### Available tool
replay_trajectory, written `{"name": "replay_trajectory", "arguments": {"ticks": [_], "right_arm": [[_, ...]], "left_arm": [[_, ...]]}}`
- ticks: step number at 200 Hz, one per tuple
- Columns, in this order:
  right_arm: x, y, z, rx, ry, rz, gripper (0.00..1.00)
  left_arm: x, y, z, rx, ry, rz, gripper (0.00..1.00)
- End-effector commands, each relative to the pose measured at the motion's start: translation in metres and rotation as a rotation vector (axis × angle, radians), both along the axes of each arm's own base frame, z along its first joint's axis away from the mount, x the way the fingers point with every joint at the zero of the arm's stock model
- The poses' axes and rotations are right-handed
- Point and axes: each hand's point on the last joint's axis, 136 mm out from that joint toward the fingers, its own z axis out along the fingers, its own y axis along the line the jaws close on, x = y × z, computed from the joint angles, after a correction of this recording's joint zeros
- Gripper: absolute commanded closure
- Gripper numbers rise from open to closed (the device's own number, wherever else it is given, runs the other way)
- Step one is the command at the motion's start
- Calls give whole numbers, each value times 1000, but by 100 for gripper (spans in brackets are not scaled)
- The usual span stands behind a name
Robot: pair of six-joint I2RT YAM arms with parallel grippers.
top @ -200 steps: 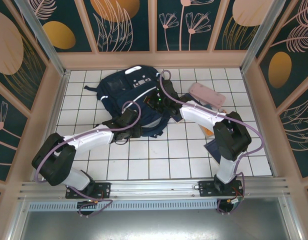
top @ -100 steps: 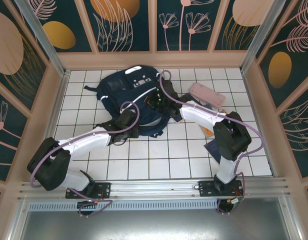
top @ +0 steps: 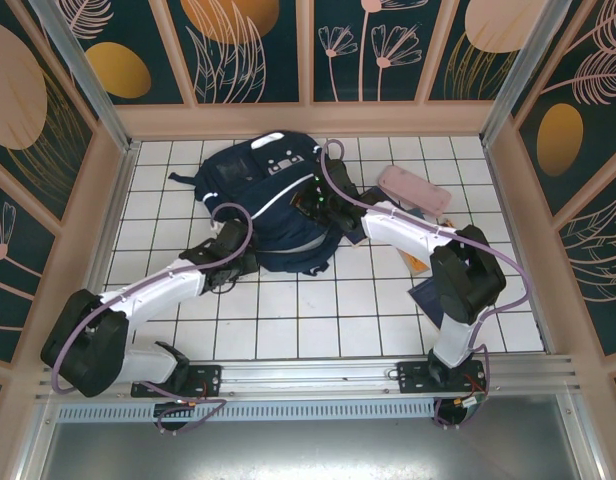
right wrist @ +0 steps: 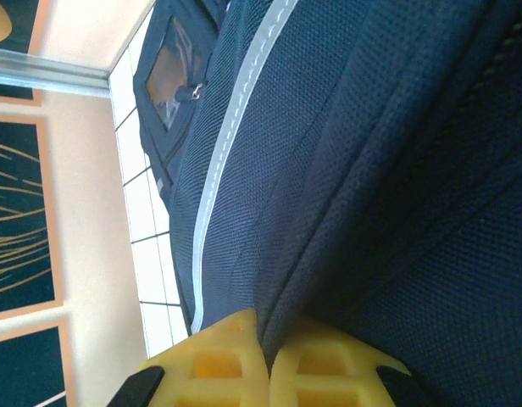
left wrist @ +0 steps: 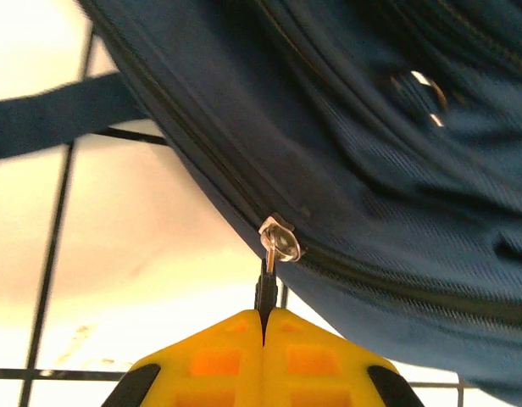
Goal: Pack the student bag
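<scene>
A white tiled table inside walls painted with dark teal floral panels holds the job, and the bag lies flat at its far middle, top end toward the back wall. At the bag's near-left edge your left gripper has its fingers pressed together on the black tab of the zip pull, with the silver slider just above the fingertips on the curved seam. At the bag's right side your right gripper is pinched shut on a fold of navy fabric beside the white stripe. The pencil case lies just right of the bag, outside it, so packing looks barely begun, and the step in hand seems to be running the zip to open a compartment. From the left wrist view you cannot tell which side of the slider is already parted. To do this well, draw the tab along the line of the seam rather than away from it; a pull straight off the bag would likely tilt the slider and jam it, or drag the whole bag across the tiles. Use the right pinch as an anchor, tensioning the fabric opposite to the slider's travel so the track lies taut. The seam curves near the slider, so turn the wrist with it. The tab is thin and could slip out, so go slowly.
</scene>
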Motion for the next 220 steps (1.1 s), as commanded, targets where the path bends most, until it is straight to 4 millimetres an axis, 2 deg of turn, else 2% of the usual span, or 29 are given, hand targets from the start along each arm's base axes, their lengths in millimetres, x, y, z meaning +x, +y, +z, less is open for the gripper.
{"name": "replay_trajectory", "arguments": {"ticks": [1,20,34,39,43,65,73,89,100,116,126,131,135,147,157,159,166,170,188,202,220], "right_arm": [[-2,23,48,96,-120,95,100],[-8,28,45,103,-112,109,100],[-12,32,44,115,-100,136,100],[-14,34,43,117,-96,150,100],[-16,36,42,117,-92,166,96],[-21,35,38,82,-95,239,65],[-20,25,36,38,-110,239,54],[-17,1,37,-61,-159,215,41],[-13,-26,37,-142,-191,164,33],[-2,-70,30,-234,-199,50,29],[7,-104,20,-286,-186,-40,27],[7,-108,16,-298,-177,-56,26],[16,-130,10,-314,-155,-113,26],[28,-153,-9,-331,-107,-165,28],[36,-161,-20,-341,-80,-178,31],[39,-163,-28,-351,-62,-181,32],[45,-167,-34,-361,-51,-187,36],[49,-169,-45,-378,-29,-187,39],[66,-174,-64,-410,14,-196,47],[77,-175,-76,-417,40,-197,53],[86,-169,-90,-427,67,-178,58]], "left_arm": [[15,32,10,46,-28,145,100],[18,52,5,50,-6,219,100],[16,57,2,43,4,232,100],[15,57,1,38,8,226,94],[14,55,1,30,11,219,89],[8,55,7,16,16,215,54],[5,57,9,18,17,219,45],[-2,63,16,25,14,240,31],[-4,65,23,21,1,248,25],[-3,62,36,-7,-29,237,17],[2,56,46,-37,-56,212,15],[5,51,52,-57,-71,192,15],[7,46,56,-77,-81,173,15],[16,29,70,-148,-118,109,16],[23,11,82,-225,-149,54,18],[24,8,83,-237,-150,46,19],[29,-4,92,-293,-173,12,24],[31,-12,95,-322,-179,-9,26],[39,-43,109,-396,-200,-80,34],[42,-65,110,-406,-192,-115,40],[45,-96,101,-442,-157,-167,47]]}}
